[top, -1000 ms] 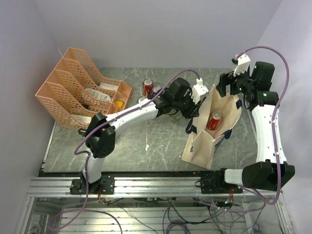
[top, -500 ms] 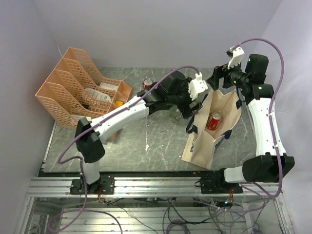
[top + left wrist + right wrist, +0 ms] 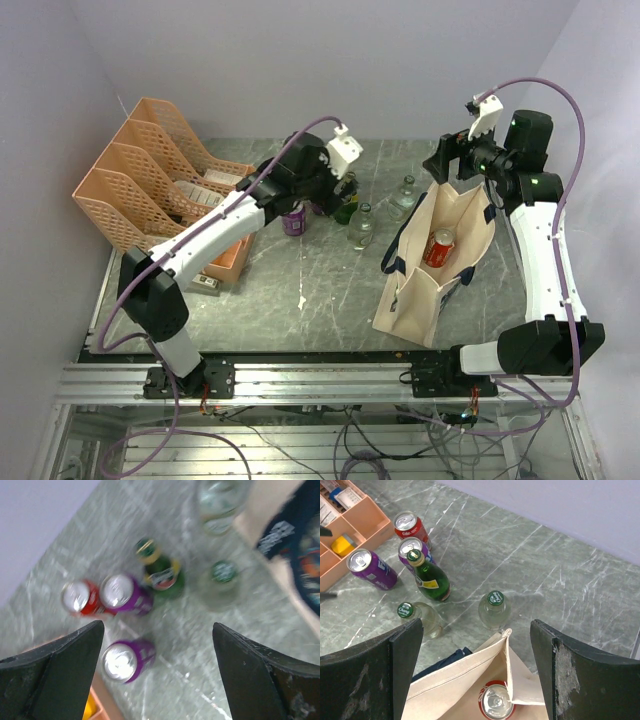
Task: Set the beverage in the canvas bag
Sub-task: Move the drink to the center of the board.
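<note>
The canvas bag (image 3: 432,290) stands open at the right, and a red can (image 3: 440,247) sits upright inside it, also seen from above as the red can (image 3: 496,706) between the bag walls (image 3: 465,682). My right gripper (image 3: 452,172) hovers open above the bag's far rim (image 3: 476,625), holding nothing. My left gripper (image 3: 322,198) hangs open and empty over the drinks left of the bag (image 3: 157,627). Below it are a purple can (image 3: 127,659), a second purple can (image 3: 125,594), a red can (image 3: 80,600) and a green bottle (image 3: 162,572).
Two clear bottles (image 3: 361,225) (image 3: 404,195) stand between the cans and the bag. Orange file trays (image 3: 150,180) fill the back left, close to the nearest purple can (image 3: 294,222). Walls close in the back and both sides.
The left arm has swung left, away from the bag, to above the cans, and its jaws have opened wide. The right gripper rose slightly, then held still. The red can stays in the bag.
</note>
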Motion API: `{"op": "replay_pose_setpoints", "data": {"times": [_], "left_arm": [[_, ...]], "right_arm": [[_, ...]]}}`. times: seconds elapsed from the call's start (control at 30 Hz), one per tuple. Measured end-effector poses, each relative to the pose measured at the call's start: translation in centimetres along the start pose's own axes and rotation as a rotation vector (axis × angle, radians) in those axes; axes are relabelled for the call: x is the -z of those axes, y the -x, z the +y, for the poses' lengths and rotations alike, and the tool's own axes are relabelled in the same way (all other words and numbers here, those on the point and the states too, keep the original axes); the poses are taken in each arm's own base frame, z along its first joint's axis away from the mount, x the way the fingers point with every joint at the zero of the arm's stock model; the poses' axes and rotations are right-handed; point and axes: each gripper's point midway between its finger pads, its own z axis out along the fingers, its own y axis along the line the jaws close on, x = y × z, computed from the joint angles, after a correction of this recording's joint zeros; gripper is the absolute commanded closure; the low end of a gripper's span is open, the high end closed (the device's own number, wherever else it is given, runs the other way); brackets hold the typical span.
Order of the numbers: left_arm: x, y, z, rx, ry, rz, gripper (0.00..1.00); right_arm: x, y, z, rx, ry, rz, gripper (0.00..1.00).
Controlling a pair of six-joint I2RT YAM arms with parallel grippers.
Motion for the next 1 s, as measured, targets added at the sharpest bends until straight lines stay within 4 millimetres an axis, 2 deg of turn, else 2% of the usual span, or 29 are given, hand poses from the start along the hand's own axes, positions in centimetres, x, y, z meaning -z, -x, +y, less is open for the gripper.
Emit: {"op": "replay_pose_setpoints", "data": {"times": [0.1,0.17,0.33,0.4,0.67,0.8,0.93,1.0], "left_arm": [[-0.3,-3.8,3.0,0.063,0.077,0.081,0.0],[-0.2,-5.5,4.3,0.096,0.112,0.116,0.01],[-0.2,-7.6,6.3,0.158,0.159,0.157,0.01],[-0.4,-8.4,6.8,0.171,0.166,0.177,0.0],[-3.2,-15.1,8.1,0.227,0.16,0.363,0.0],[-4.0,-17.4,8.2,0.249,0.149,0.433,0.01],[-4.7,-18.5,8.2,0.272,0.134,0.468,0.08],[-5.1,-18.9,7.9,0.282,0.118,0.482,0.19]], "right_arm": [[0.1,0.1,0.1,0.004,-0.001,-0.007,0.12],[0.2,0.2,0.1,0.006,-0.002,-0.009,0.12],[0.4,0.2,0.2,0.009,-0.004,-0.014,0.12],[0.4,0.0,0.2,0.008,-0.004,-0.013,0.12],[0.5,-0.2,0.3,0.008,-0.004,-0.013,0.12],[0.7,-0.4,0.5,0.008,-0.004,-0.013,0.12],[0.6,-0.7,0.5,0.005,-0.003,-0.008,0.12],[0.6,-0.9,0.5,0.002,-0.002,-0.004,0.12]]}}
